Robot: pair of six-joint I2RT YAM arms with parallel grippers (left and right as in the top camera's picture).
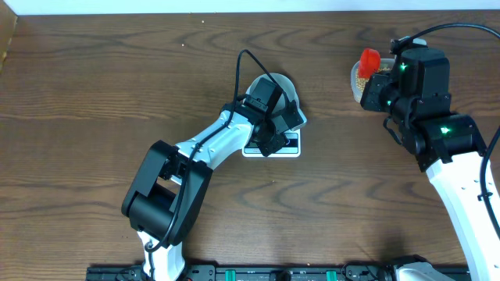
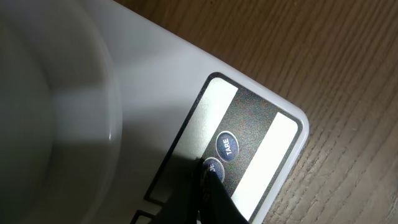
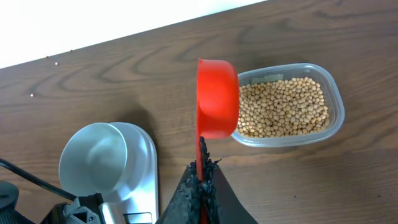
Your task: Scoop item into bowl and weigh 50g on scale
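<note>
The pale bowl (image 3: 99, 155) stands empty on the white scale (image 3: 148, 163), as the right wrist view shows. In the left wrist view the bowl's wall (image 2: 50, 112) fills the left side. My left gripper (image 2: 208, 177) is shut with nothing in it, and its tip rests on the round button just below the TARE button (image 2: 227, 146). From overhead, the left gripper (image 1: 271, 140) covers the scale's front panel (image 1: 291, 146). My right gripper (image 3: 202, 180) is shut on the handle of a red scoop (image 3: 217, 96). The scoop hangs over the left end of the tan beans (image 3: 283, 106).
The beans lie in a clear plastic tub (image 3: 336, 118) at the back right (image 1: 358, 80). The brown wooden table (image 1: 94, 101) reaches a white wall at the far edge. The left arm (image 1: 195, 152) stretches across the table's middle, and the right arm (image 1: 457, 156) stands at the right.
</note>
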